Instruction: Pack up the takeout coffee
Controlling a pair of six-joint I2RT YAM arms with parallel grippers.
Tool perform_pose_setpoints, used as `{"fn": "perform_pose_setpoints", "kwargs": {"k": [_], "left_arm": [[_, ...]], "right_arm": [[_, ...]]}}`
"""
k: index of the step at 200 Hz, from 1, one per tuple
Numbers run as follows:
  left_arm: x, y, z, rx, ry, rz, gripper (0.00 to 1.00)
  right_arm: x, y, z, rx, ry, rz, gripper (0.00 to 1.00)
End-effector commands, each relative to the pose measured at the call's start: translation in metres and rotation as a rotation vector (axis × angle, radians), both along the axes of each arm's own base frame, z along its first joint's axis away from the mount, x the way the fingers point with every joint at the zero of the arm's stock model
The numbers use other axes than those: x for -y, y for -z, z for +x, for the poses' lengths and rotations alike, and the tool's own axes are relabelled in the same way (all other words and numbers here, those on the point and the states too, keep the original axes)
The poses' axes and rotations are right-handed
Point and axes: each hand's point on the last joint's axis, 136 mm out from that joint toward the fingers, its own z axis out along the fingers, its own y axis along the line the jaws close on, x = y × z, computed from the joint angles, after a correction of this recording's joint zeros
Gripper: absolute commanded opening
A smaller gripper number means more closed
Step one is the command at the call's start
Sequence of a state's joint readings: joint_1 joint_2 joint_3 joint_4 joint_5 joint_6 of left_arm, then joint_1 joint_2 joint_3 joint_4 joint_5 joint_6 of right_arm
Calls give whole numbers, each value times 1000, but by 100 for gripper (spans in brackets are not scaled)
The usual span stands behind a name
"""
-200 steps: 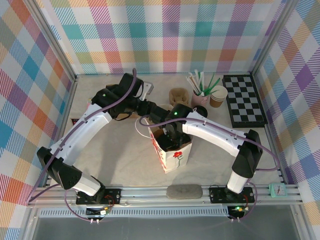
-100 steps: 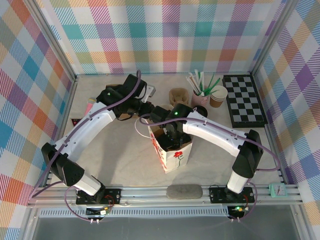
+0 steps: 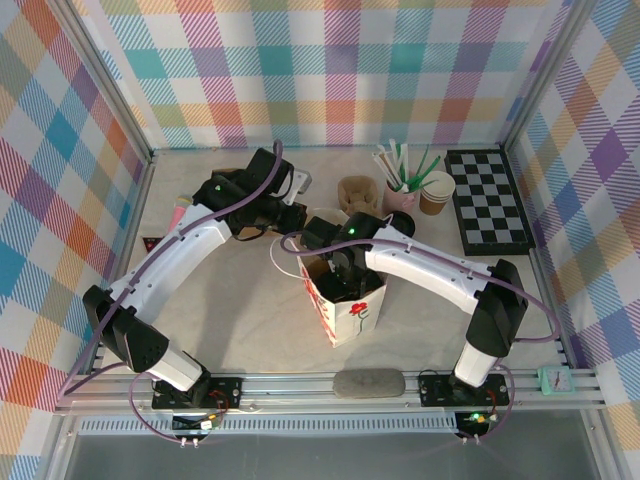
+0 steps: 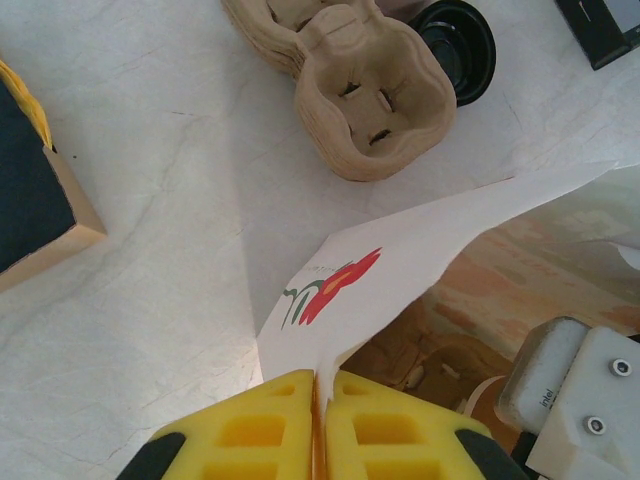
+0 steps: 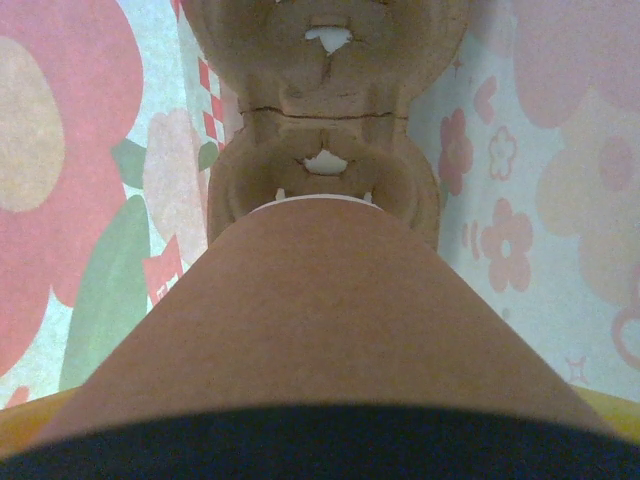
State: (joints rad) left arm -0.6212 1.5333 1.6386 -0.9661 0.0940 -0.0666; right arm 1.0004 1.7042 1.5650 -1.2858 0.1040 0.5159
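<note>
Inside bag (image 5: 70,200), right wrist: cup (image 5: 320,330) over carrier (image 5: 320,60) | left fingers (image 4: 260,420) pinch rim (image 4: 330,345)

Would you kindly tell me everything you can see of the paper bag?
The bag is thin white paper printed with red flowers, standing upright and open-topped on the table. The left end effector pinches its rim, jaws shut on the paper edge. The right end effector reaches into it from above, gripping the cup over a pulp carrier lying at the bottom.
</note>
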Motion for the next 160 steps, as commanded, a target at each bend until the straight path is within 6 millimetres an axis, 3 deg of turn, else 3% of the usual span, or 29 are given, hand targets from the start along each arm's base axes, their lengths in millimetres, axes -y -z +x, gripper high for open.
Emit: {"fn": "perform_pose_setpoints", "kwargs": {"k": [1, 160], "left_arm": [[3, -5, -6, 4, 2, -23, 11], [-7, -7, -8, 26, -31, 0, 11]], "right_arm": [[3, -2, -3, -4, 16, 7, 41], [5, 10, 5, -7, 24, 5, 40]]}}
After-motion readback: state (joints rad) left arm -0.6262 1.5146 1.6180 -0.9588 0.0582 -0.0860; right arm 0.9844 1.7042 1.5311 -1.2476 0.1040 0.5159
